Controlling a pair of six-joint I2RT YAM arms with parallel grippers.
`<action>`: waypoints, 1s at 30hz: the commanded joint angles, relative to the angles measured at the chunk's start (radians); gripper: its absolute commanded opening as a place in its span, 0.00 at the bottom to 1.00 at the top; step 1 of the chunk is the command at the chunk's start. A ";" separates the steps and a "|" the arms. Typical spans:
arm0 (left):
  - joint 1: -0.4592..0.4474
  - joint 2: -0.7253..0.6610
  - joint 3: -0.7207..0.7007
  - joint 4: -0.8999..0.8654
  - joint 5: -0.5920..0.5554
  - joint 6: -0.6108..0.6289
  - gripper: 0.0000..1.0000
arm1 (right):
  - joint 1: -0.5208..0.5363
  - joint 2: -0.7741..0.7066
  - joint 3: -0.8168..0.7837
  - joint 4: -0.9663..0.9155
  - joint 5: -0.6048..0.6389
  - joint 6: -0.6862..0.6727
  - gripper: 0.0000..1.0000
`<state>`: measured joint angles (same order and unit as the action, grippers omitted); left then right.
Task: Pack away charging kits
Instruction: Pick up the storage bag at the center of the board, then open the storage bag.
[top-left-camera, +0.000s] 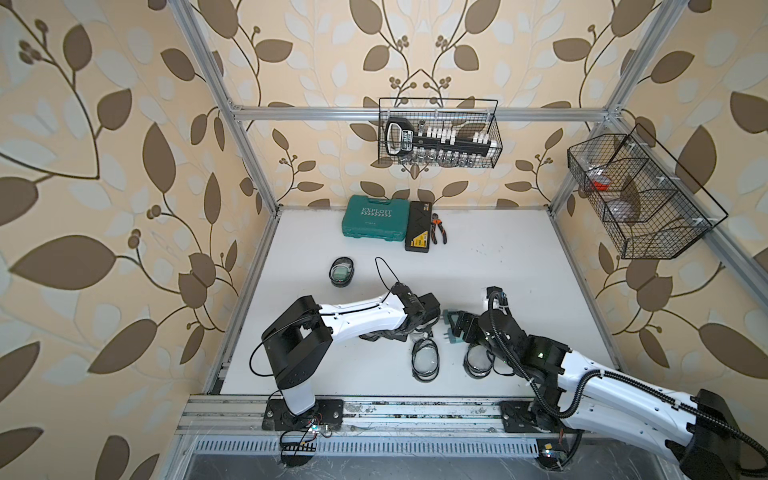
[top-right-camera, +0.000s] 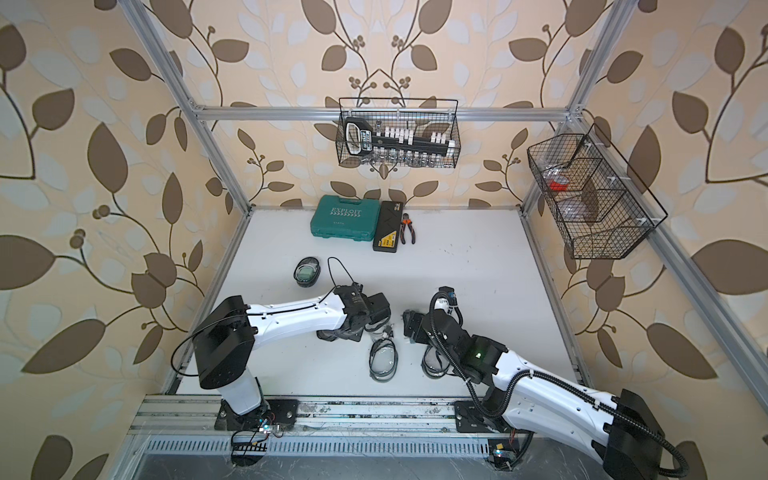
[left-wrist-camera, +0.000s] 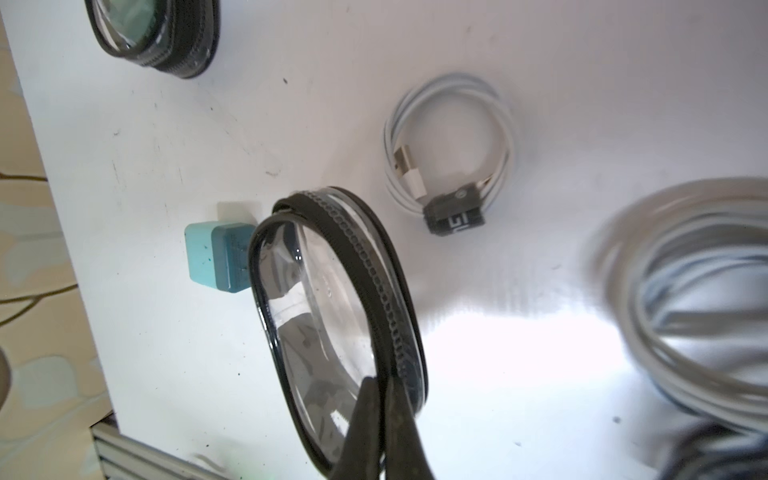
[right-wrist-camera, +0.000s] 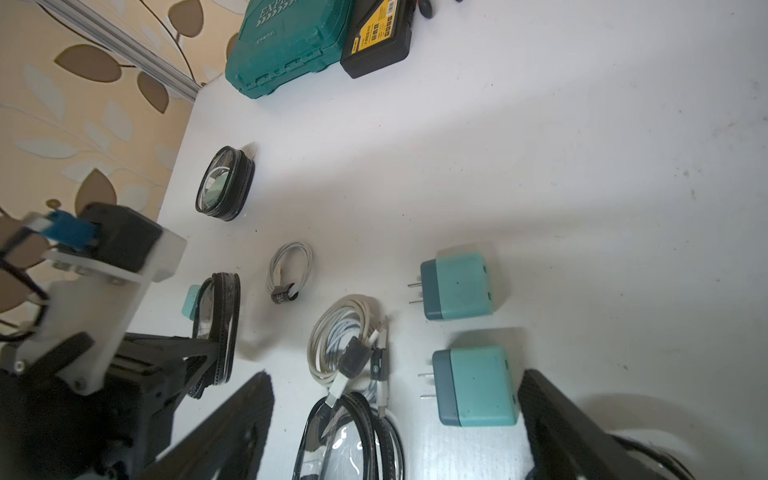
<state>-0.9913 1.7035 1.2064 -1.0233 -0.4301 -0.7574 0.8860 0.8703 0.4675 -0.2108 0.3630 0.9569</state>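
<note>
The left gripper (left-wrist-camera: 380, 390) has its jaws shut tight on the black rim of a clear pouch (left-wrist-camera: 332, 299). The pouch stands up on its edge on the white table (left-wrist-camera: 498, 62). A teal plug (left-wrist-camera: 212, 257) sits just behind it. A small cable (left-wrist-camera: 449, 153) lies coiled near the pouch, tied with a dark band. Bigger cables (right-wrist-camera: 349, 332) lie in a loose pile next to the small one.

The right gripper (right-wrist-camera: 395, 376) hangs over the table with its jaws wide apart and nothing in them. Two more plugs (right-wrist-camera: 457, 286) lie side by side below it, with their prongs pointing at the cables. A flat pouch (right-wrist-camera: 353, 440) lies by the cable ends. A full pouch (top-left-camera: 341, 271) sits well apart from the rest, nearer the back. Something green may be inside it, but it is too blurry to tell.
</note>
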 joint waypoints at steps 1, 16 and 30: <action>0.003 -0.050 0.025 0.018 0.042 0.030 0.00 | 0.001 -0.002 -0.029 0.070 -0.061 -0.015 0.90; 0.004 -0.406 -0.195 0.345 0.267 -0.017 0.00 | 0.013 0.212 -0.056 0.612 -0.443 -0.013 0.72; -0.032 -0.543 -0.283 0.554 0.325 0.097 0.00 | 0.024 0.257 0.006 0.628 -0.446 0.037 0.62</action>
<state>-1.0073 1.1999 0.9260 -0.5301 -0.1104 -0.7063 0.9043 1.1023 0.4316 0.3969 -0.0864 0.9627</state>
